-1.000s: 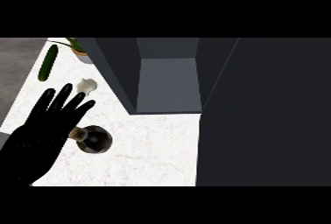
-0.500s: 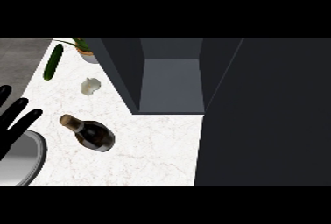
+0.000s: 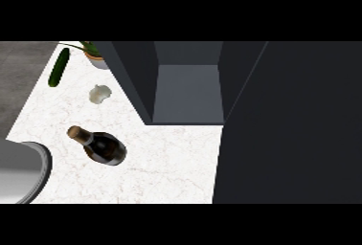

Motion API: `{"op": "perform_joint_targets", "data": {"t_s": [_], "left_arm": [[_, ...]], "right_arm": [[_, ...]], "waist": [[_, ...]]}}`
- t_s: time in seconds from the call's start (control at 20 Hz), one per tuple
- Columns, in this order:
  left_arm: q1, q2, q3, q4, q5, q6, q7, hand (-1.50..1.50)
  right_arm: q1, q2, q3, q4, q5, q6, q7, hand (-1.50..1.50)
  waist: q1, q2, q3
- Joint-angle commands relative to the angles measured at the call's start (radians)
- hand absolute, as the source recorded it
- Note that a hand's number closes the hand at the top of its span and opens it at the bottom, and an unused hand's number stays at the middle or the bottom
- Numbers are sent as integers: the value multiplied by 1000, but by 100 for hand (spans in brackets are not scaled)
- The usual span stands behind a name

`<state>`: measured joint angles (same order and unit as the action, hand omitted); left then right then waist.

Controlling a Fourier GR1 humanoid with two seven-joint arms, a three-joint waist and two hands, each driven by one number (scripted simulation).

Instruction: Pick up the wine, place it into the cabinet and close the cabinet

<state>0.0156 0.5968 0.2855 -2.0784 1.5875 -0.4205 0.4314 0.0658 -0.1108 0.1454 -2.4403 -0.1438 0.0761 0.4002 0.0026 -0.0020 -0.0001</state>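
Head view, looking steeply down. The largest element is the open cabinet door (image 3: 290,124), a dark panel that fills the right side and hides whatever part of the counter lies beneath it; its far and near ends run out of view. Beside it, at the far edge, is the cabinet (image 3: 187,91), with dark side walls and a grey inner floor visible through the open front; its upper part is cut off.

The white marbled countertop (image 3: 163,167) occupies the left and centre. At its near left corner sits a round grey basin, apparently a sink (image 3: 28,172), with only its curved right rim in view.

The wine bottle (image 3: 102,146) stands left of centre, seen almost from above and foreshortened, its capped neck pointing toward the far left. It is between the sink rim and the cabinet.

Toward the far left edge lie a long green cucumber (image 3: 59,68), a small pale bulb, probably garlic (image 3: 99,94), and a potted plant (image 3: 93,52), partly cut off and partly hidden by the cabinet wall.

Neither hand appears, so their openness and position relative to the wine bottle cannot be told; nothing touches the wine bottle.
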Motion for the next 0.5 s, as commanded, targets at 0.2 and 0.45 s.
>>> {"op": "perform_joint_targets", "data": {"t_s": [0.2,0.45], "left_arm": [[-7,-52,13,-115,-37,149,28,-150],[45,-65,70,-96,-31,129,82,-150]], "right_arm": [[-53,-4,-33,-82,-49,-14,113,-150],[-17,2,-36,-70,-43,22,74,-150]], "waist": [[-3,1,0],[-1,0,0]]}}
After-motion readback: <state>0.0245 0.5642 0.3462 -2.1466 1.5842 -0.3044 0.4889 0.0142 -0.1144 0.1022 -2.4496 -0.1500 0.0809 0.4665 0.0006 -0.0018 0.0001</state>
